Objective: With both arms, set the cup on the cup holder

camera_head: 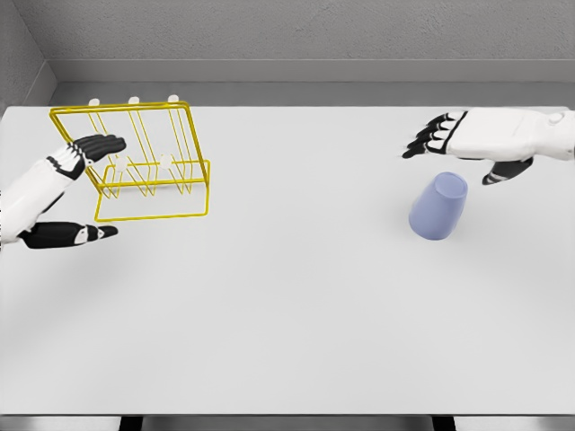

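Note:
A pale blue cup (438, 206) stands upside down on the white table (287, 323) at the right, its base up. My right hand (446, 146) hovers just above and behind it, fingers spread, thumb down beside the cup, holding nothing. At the back left stands a yellow wire cup holder (142, 162) with white pegs. My left hand (88, 187) is open against the holder's left side, fingers stretched over the wire frame and thumb low near its front corner; I cannot tell whether it touches the wires.
A grey wall runs behind the table. The table's front edge lies along the bottom of the view, with dark legs showing under it.

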Tool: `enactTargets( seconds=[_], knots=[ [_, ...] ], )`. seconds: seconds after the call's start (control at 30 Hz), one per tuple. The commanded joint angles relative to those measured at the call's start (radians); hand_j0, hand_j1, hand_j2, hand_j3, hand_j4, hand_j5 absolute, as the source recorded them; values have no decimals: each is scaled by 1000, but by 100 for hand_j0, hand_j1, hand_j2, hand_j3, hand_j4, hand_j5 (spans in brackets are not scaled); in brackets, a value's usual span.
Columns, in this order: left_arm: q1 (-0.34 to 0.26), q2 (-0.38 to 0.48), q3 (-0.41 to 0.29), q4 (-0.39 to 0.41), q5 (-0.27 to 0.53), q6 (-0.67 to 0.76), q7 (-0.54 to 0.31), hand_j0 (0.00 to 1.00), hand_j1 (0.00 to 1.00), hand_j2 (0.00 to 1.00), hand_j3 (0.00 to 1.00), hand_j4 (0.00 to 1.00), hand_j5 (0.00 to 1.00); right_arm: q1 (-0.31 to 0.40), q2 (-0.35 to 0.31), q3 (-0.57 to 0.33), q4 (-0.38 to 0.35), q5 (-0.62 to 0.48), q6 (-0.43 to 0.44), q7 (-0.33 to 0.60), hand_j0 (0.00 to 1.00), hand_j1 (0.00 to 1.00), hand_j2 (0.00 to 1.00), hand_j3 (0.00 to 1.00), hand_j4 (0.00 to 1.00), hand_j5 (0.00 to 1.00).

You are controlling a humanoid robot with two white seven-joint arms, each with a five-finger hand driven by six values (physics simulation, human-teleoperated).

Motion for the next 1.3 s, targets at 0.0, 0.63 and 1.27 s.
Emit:
enactTargets(
  seconds=[0.0,0.63,1.27],
  knots=[
    [0,-6,-16,-2,10,0,1,100,100,100,100,100,100,2,8,1,46,26,2,11,99,99,99,99,99,99],
    [-8,-48,-415,-17,384,0,1,100,100,100,100,100,100,44,94,41,94,178,2,11,98,98,98,98,98,98],
    [-18,-52,-499,30,584,222,-36,100,100,100,100,100,100,48,108,40,106,215,2,11,59,59,59,59,59,59]
  ],
)
